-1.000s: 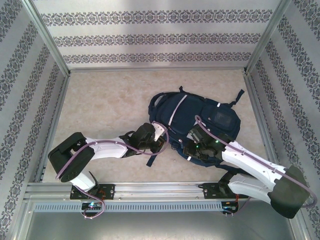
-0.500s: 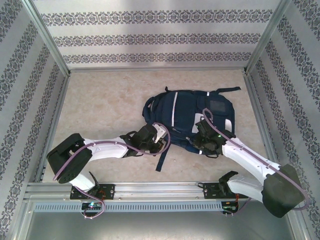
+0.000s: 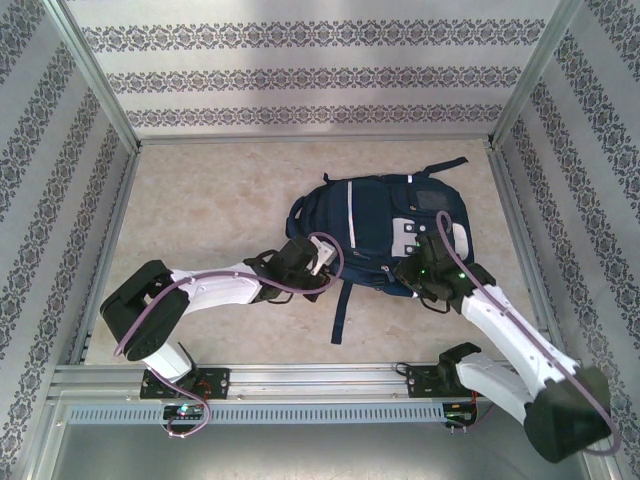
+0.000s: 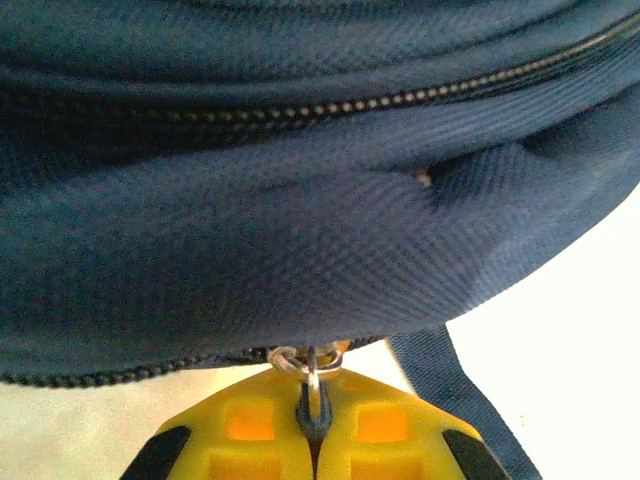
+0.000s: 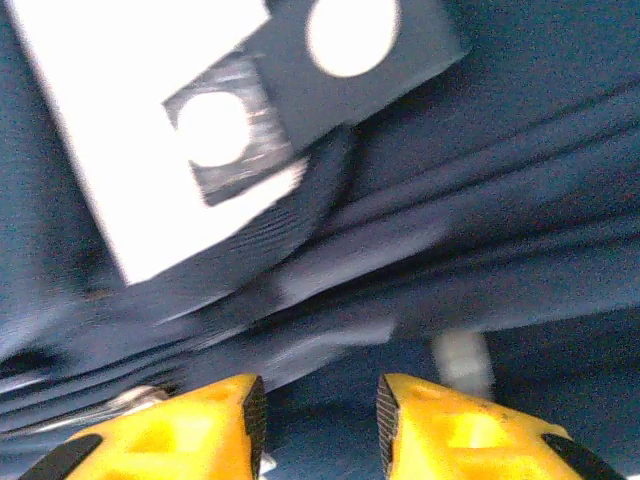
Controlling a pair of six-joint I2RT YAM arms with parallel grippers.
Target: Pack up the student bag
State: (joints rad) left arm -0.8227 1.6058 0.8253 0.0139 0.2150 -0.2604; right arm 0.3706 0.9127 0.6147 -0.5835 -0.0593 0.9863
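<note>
The student bag (image 3: 375, 215), a navy backpack with white stripes and grey buckle patches, lies flat on the table right of centre. My left gripper (image 3: 322, 262) is at the bag's near left edge. In the left wrist view that left gripper (image 4: 314, 392) is shut on a metal zipper pull (image 4: 312, 362) under the blue fabric (image 4: 300, 200). My right gripper (image 3: 413, 272) sits at the bag's near right edge. Seen from the right wrist, the right gripper (image 5: 320, 415) is open over dark fabric folds (image 5: 480, 200), below a white buckle patch (image 5: 120, 130), with nothing between its fingers.
A dark strap (image 3: 342, 310) trails from the bag toward the near rail (image 3: 320, 380). Patterned walls (image 3: 300, 75) and metal posts close in the table (image 3: 200, 200) on three sides, and its left half is bare.
The bag has swung and slid farther from me and now lies squarer. My right gripper has moved right and opened wider. A strap has dropped toward the near edge. The left gripper stays shut.
</note>
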